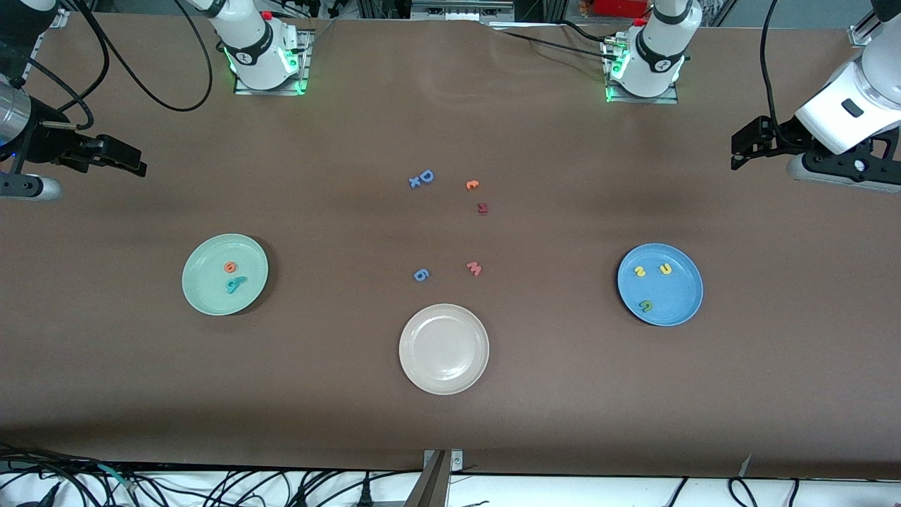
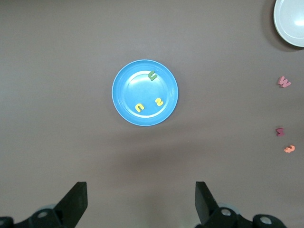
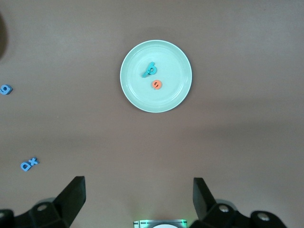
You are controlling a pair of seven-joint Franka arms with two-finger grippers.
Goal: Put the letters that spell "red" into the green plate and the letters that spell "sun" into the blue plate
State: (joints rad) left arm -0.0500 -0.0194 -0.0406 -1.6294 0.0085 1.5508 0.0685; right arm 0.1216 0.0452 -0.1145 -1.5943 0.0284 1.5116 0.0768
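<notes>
Nearest the front cam we see the cream plate (image 1: 443,348), w/ nothing on it. Next out, toward the right arm's end, sits the green plate (image 1: 225,274); on it we find the orange e (image 1: 230,267) and, just nearer the cam, the teal r and d (image 1: 235,284) lying touching, maybe overlapped. Toward the left arm's end sits the blue plate (image 1: 660,284) w/ the yellow s (image 1: 640,271) and yellow u (image 1: 665,268) side by side and the green n (image 1: 645,305) nearer the cam. Between the two plates, on bare table (image 1: 450,422), we see a blue 6 (image 1: 421,274) and pink w (image 1: 474,267). Farther still: a dark red letter (image 1: 482,208), a small orange letter (image 1: 472,184), and a blue D and x (image 1: 421,179) touching. We see both arms waiting up off the table: right gripper (image 3: 137,199) over its end, fingers wide apart, holding nothing; left gripper (image 2: 140,202) over its end, also spread wide w/ nothing in it.
</notes>
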